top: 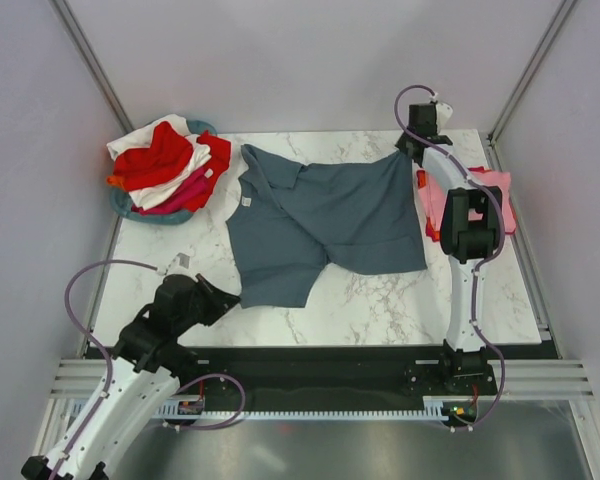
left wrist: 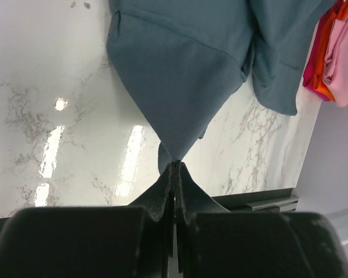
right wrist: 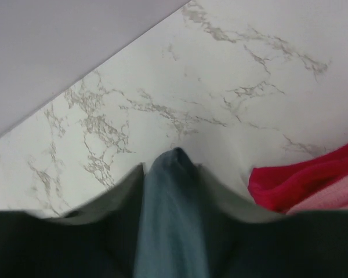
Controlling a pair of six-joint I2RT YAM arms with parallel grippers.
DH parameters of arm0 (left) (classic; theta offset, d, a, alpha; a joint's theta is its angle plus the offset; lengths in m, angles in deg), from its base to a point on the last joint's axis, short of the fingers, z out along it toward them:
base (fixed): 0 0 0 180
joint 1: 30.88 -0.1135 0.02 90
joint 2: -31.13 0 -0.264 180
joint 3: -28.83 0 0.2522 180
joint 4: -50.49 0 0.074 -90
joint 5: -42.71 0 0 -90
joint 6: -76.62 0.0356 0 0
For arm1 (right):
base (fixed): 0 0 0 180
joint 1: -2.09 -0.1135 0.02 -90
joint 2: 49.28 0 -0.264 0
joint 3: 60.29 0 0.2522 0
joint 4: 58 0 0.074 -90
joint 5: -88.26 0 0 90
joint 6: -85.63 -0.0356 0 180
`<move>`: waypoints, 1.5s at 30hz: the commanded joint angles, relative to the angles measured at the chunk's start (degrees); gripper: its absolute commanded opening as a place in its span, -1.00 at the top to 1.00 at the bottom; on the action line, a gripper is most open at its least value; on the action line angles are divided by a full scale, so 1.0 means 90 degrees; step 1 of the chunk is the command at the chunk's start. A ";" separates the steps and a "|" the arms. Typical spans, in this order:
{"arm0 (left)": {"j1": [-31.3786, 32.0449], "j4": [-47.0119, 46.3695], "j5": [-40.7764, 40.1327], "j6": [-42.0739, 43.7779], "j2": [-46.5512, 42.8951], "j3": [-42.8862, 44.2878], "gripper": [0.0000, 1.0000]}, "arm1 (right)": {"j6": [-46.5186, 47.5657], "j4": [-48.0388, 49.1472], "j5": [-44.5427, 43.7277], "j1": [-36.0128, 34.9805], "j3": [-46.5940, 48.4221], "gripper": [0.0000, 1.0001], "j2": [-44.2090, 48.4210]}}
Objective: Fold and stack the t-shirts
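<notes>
White marble-patterned surface [top: 380, 300], glossy and hard, enclosed by plain grey walls.

**Far left.** Round teal basket [top: 148, 215] holding a loose heap of red, white and magenta cotton t-shirts [top: 165, 160], unfolded.

**Near left.** Left hand [left wrist: 174, 165]: fingers pressed fully together, pinching one near-left corner of the slate blue-grey cotton t-shirt [top: 330, 215]. The cloth rises to a taut point at the fingertips.

**Centre.** The slate t-shirt lies mostly flat on the surface, collar toward the basket and long axis running roughly left to right. Fabric is soft and matt, with shallow wrinkles and an uneven near edge.

**Key relation.** The garment spans the diagonal between the two hands: near-left corner at the left hand, far-right corner at the right hand. Each hand is nearest its own corner. Judgement: any fold or flattening move depends on both corners travelling together, or the limp cloth will skew.

**Far right.** Right hand [right wrist: 173, 168]: fingers stand slightly apart with a bunched fold of slate cloth between them. It cannot be told whether they are clamping it.

**Right edge.** Folded stack of pink and orange-red t-shirts [top: 495, 195], just beside the right arm and partly hidden by it.
</notes>
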 commanded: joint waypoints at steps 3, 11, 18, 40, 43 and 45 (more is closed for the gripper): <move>-0.0030 0.0379 -0.0352 -0.0505 -0.0199 -0.0061 0.95 | 0.0141 -0.0036 0.0866 -0.0011 0.0331 -0.51 -0.0181; -0.0030 0.0642 -0.1269 0.0110 -0.0123 0.1079 0.95 | 0.0257 0.0208 0.1579 -0.0070 -0.1513 -0.48 0.1146; -0.0040 0.1141 -0.1855 0.0433 0.0514 0.1678 0.95 | 0.0843 0.0482 0.1416 -0.0518 -0.3700 -0.40 0.2787; -0.0049 0.1493 -0.2188 0.0882 0.1139 0.2479 0.95 | 0.0981 0.0384 -0.0041 -0.0841 -0.6565 -0.04 0.4372; -0.0049 0.1493 -0.2169 0.0950 0.1100 0.2488 0.95 | 0.0990 0.0384 -0.0090 -0.0832 -0.6457 0.01 0.4195; -0.0049 0.1502 -0.2169 0.0999 0.1110 0.2498 0.95 | 0.1000 0.0374 -0.0119 -0.0832 -0.6437 0.03 0.4098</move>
